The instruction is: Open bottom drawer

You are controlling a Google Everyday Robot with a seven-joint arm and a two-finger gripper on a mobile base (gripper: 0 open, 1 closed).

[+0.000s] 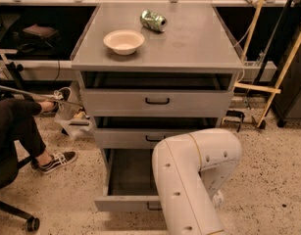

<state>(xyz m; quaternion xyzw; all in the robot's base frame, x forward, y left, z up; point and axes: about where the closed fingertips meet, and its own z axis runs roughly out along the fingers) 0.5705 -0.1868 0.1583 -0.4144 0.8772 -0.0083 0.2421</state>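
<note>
Since the bottom drawer (123,203) stands well out from the grey desk (189,48), its bare grey inside open to view, the task looks mostly or fully done. It is the lowest of three tiers, and its front sits nearer than the middle drawer (123,138) and top drawer (157,102) above it. Both of those are only slightly out, with a dark gap over each. Whether the bottom drawer is at full travel is not clear. What may be left is a last bit of pull, then letting go and backing off.

Arm pose: the white arm (189,180) rises from the near edge of the scene, bends in a fat elbow in front of the right half of the bottom drawer, and drops down toward the floor on the right. It covers most of the drawer's black handle (153,207); only the handle's left end peeks out beside the arm. The claw is hidden behind that elbow, probably low by the drawer front, and I cannot tell its state or whether it grips the handle.

On the desk top sit a shallow cream bowl (123,41) at far left and a crushed green can (153,20) lying on its side just right of it and farther back, apart from the bowl. A seated person's leg and sneaker (54,161) are on the floor to the left, well clear of the drawer.
</note>
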